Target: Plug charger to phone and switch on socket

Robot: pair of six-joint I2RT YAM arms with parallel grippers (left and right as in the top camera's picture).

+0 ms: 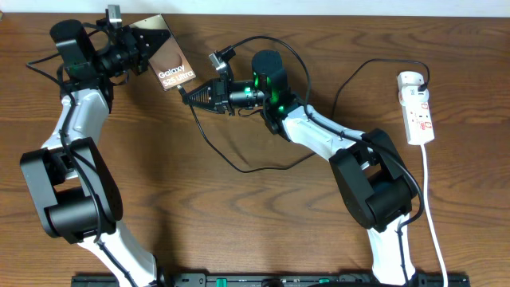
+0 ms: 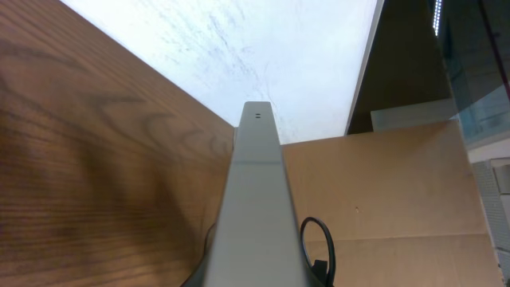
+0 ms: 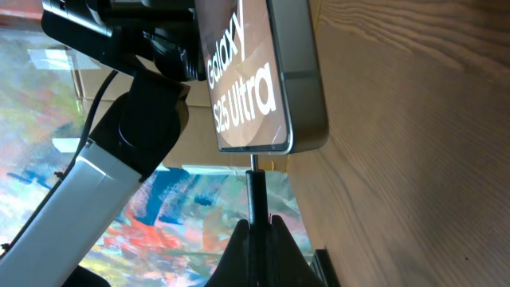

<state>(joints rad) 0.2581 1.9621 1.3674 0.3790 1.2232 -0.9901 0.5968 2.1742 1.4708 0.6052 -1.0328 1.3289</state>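
Note:
The phone, bronze-brown with white "Galaxy S25 Ultra" lettering, is held flat above the table by my left gripper, which is shut on its far end. In the left wrist view its grey edge runs up the middle. My right gripper is shut on the charger's black plug tip; the tip's metal end touches the phone's bottom edge. The black charger cable loops across the table. The white socket lies at the far right, away from both grippers.
The socket's white cord runs down the right side to the front edge. A black cable goes from the socket's top back toward the right arm. Cardboard panels stand behind the table.

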